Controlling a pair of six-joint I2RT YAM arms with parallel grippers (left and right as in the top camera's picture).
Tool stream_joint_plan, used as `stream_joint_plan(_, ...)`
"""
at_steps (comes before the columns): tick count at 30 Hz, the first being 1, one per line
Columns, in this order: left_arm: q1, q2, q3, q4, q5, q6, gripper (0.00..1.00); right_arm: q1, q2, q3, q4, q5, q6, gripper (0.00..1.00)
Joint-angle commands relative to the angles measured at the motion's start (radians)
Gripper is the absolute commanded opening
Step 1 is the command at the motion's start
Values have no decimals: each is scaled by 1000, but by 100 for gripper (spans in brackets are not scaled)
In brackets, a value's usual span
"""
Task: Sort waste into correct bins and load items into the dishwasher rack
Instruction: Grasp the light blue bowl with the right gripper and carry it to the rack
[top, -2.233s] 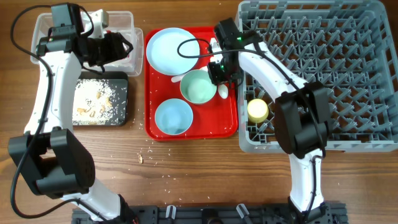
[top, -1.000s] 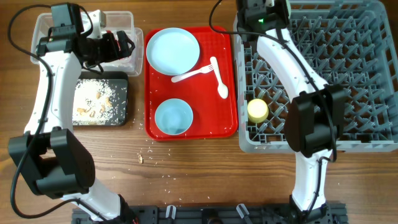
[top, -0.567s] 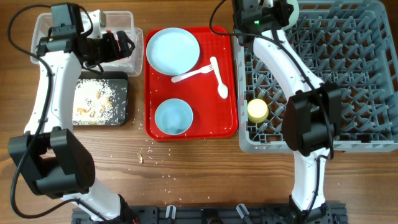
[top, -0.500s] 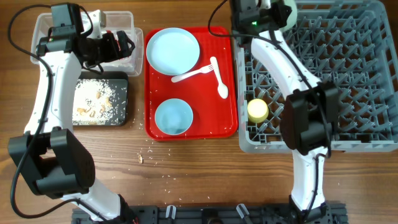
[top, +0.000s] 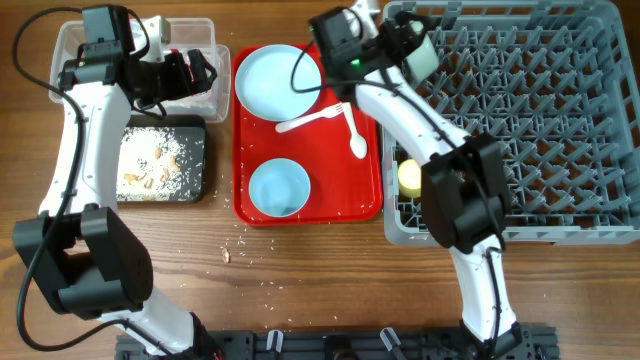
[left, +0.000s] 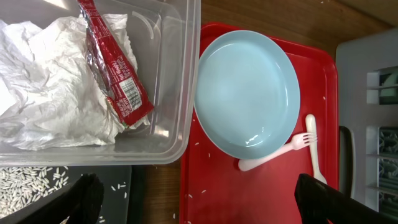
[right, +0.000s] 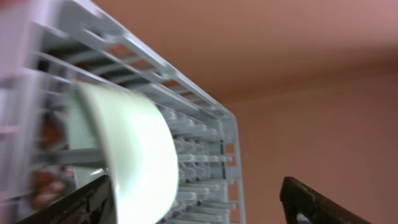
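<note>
Clear tub (top: 62, 42): is sitting at the far left of the table, holding the crumpled napkin (left: 50, 99) and the red-and-white wrapper (left: 115, 74), which is lying across the napkin.
Left gripper (top: 200, 68): is hovering over the tub's right end; in the wrist view (left: 196, 194) its jaws are standing wide apart with nothing between them.
Black tray (top: 192, 187): is lying just in front of the tub, carrying rice crumbs (top: 150, 160) and brown bits.
Loose crumbs (top: 240, 250): are lying scattered on the wood in front of the red tray.
Red tray (top: 350, 195): is lying between the bins and the rack.
Plate (top: 278, 80): is resting flat at the red tray's far end.
Fork (top: 310, 118) and spoon (top: 355, 130): are lying beside the plate, crossing where the fork's tines meet the spoon's handle.
Front bowl (top: 279, 187): is sitting upright at the red tray's near end.
Right gripper (top: 398, 42): is hanging over the rack's far left corner; in the blurred wrist view (right: 196, 199) its jaws are spread wide, clamping nothing.
Tilted bowl (top: 420, 57): is standing on edge among the rack's pegs, just beside one finger (right: 87, 199).
Yellow cup (top: 408, 178): is sitting in the rack's left side, partly hidden by the right arm.
Rack (top: 540, 130): is filling the right of the table.
</note>
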Motion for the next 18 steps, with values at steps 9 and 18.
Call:
stream_joint_plan(9, 4, -13, 5, 3, -5, 8, 100, 62, -201, -7, -341, -1152, 171, 90)
stream_joint_plan(18, 4, -13, 5, 3, -5, 8, 100, 92, -118, -138, -435, -1500, 39, 70)
